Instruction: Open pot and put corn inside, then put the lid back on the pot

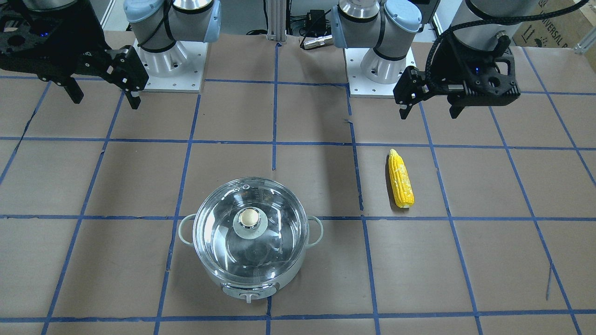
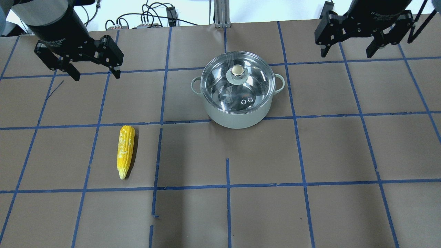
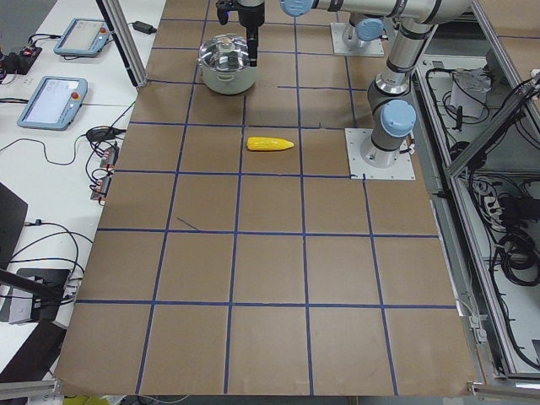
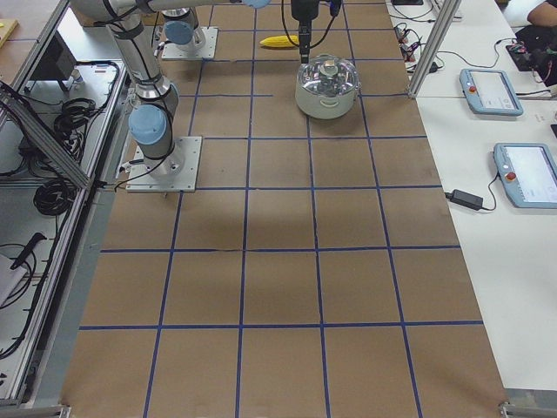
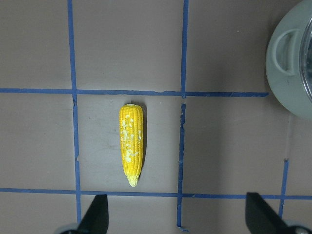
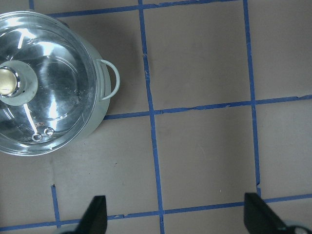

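One round pale grey pot (image 2: 237,117) is seen centrally, capped by its clear domed glass lid (image 2: 220,90): fragile, slick, best taken by the beige knob (image 2: 237,70). The black left claw (image 2: 96,75) and right claw (image 2: 347,54) are held wide, empty. Stiff yellow corn (image 2: 125,151) is laid well apart; its underside is hidden.

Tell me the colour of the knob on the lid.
The knob is beige; the exterior front-facing view shows it best.

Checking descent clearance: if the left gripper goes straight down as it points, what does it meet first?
Probably the corn, not bare table: in the wrist view the corn lies roughly under the open left gripper. Depth is unclear; its tip may be close.
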`<act>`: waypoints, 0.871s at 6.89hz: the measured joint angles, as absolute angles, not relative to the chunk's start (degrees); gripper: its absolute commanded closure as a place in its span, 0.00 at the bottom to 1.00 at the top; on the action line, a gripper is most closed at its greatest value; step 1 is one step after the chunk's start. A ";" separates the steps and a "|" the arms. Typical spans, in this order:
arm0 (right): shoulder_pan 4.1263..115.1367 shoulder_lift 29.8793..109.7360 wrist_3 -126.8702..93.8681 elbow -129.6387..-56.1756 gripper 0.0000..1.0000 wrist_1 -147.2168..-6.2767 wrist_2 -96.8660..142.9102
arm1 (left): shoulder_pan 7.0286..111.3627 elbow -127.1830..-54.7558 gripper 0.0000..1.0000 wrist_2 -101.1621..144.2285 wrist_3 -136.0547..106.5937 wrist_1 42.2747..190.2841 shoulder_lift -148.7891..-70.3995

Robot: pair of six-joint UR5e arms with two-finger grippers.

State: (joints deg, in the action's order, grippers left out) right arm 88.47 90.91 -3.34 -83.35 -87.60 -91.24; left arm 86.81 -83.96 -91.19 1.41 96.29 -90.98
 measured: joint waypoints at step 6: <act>98.17 78.60 -8.34 -83.37 0.03 -102.04 -91.06 | 86.83 -84.43 0.00 -91.33 1.48 96.33 -90.55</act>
State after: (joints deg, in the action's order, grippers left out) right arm 98.17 78.60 -8.34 -83.37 -102.04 -91.06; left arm 86.83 -84.43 -91.33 1.48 96.33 -90.55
